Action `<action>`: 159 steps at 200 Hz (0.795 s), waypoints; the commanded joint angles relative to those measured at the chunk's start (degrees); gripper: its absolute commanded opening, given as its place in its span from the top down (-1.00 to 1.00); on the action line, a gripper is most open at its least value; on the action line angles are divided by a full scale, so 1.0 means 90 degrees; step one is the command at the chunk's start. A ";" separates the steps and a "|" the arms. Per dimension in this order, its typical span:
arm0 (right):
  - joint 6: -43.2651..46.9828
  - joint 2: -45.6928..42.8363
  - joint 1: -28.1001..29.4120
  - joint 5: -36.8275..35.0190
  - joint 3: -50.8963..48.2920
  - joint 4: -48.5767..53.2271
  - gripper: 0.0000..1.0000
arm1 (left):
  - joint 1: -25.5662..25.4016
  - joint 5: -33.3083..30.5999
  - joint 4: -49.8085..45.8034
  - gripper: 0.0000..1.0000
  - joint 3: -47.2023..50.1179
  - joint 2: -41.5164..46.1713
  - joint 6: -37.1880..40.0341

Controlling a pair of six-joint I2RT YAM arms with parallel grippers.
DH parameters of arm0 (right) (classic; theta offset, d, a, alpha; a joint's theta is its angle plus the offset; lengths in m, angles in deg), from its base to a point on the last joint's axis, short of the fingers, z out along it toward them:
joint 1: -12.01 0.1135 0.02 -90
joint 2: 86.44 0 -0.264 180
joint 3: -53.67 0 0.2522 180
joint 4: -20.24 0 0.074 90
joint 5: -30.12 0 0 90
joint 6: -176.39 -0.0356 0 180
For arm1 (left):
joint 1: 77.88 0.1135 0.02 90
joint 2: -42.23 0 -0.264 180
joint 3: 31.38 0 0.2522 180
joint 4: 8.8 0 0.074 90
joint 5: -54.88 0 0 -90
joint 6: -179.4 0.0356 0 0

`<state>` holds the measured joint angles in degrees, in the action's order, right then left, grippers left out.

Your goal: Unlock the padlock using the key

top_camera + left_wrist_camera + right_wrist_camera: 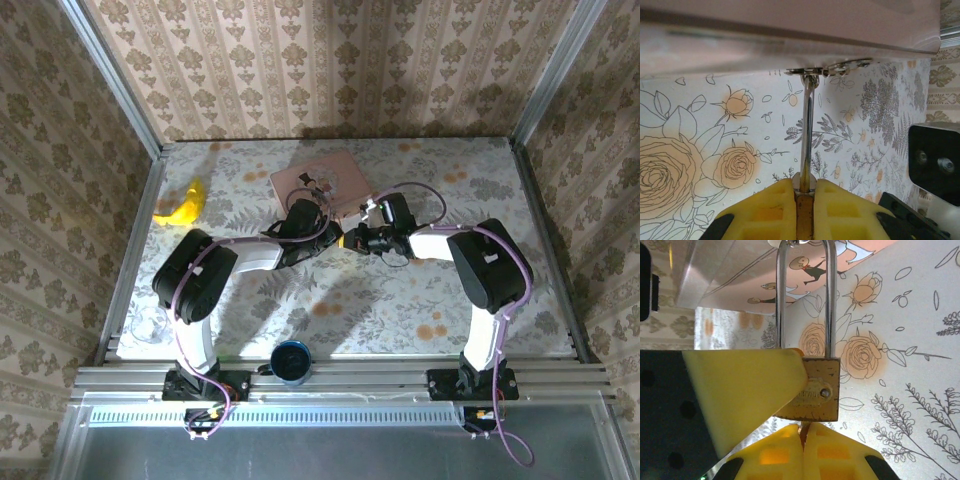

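One padlock (817, 390): edge-on in left gripper (804, 189); right wrist shows face, perhaps key (802, 429).

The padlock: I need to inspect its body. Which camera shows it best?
The right wrist view: the padlock faces the camera, brass body and both shackle legs clear. The left wrist view has it edge-on, a thin metal line. In the top external view it is too small to make out.
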<state>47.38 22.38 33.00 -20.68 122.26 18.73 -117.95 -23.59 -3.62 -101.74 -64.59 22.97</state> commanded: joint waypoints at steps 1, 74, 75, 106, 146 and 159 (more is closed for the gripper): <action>-0.0768 0.0337 -0.0434 -0.0163 -0.0042 -0.1261 1.00 | -0.0200 0.0830 -0.0273 1.00 0.0174 0.0198 -0.0158; -0.1955 0.0837 -0.0765 0.0672 -0.0451 -0.3135 1.00 | -0.0144 0.0809 -0.0199 1.00 0.0309 0.0268 -0.0197; -0.1965 0.0838 -0.0763 0.0678 -0.0454 -0.3151 1.00 | -0.0145 0.0809 -0.0199 1.00 0.0305 0.0268 -0.0197; -0.2219 0.0721 -0.0768 0.0658 -0.0804 -0.3675 1.00 | -0.0204 0.0791 -0.0219 1.00 0.0351 0.0314 -0.0209; -0.2531 0.0375 -0.0723 0.0354 -0.1572 -0.4085 1.00 | -0.0347 0.0760 -0.0188 1.00 0.0492 0.0366 -0.0205; -0.2617 0.0291 -0.0676 0.0227 -0.1786 -0.4112 1.00 | -0.0371 0.0760 -0.0107 1.00 0.0587 0.0364 -0.0253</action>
<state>27.60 27.12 28.98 -9.30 109.06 -14.75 -119.50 -22.54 -1.26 -99.32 -63.63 22.70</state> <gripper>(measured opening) 0.042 0.104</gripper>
